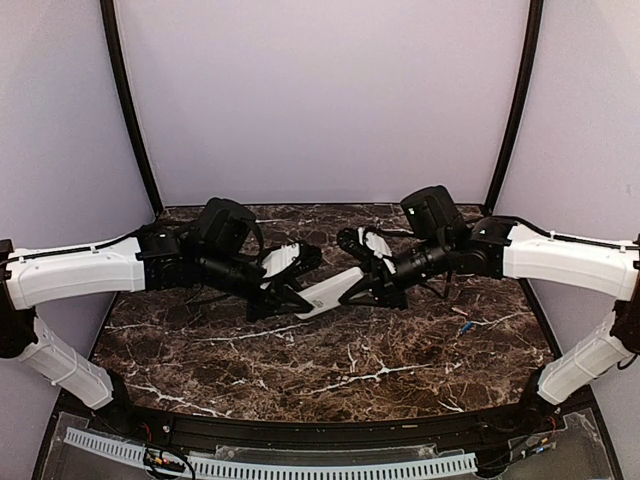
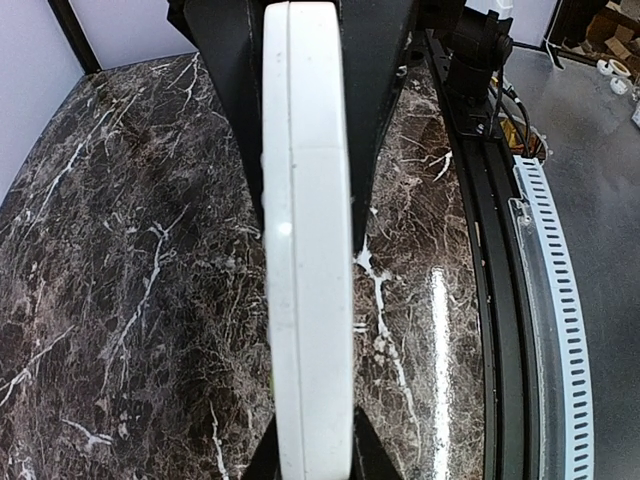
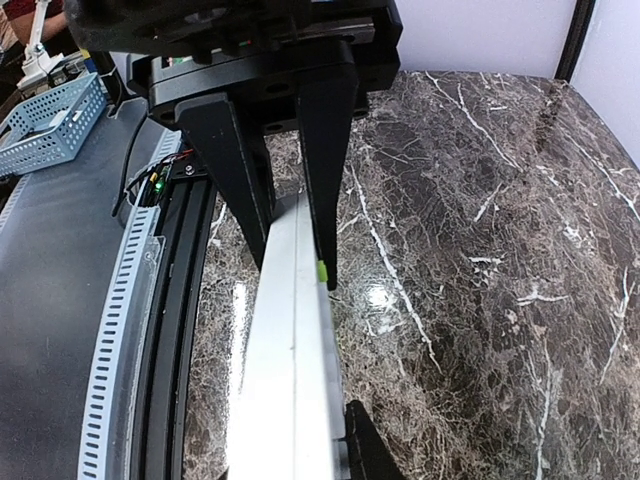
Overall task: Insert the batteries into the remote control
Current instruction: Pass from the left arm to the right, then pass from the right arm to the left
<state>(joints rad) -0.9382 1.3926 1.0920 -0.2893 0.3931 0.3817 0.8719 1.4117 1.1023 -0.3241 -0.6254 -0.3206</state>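
Left tool (image 1: pixel 293 292), right tool (image 1: pixel 367 284): both clamped.

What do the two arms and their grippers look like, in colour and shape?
The left arm and right arm have white box-like links, black joints and thin black cables. The left gripper and right gripper are black with flat tapered fingers; a small green mark shows by one left fingertip.
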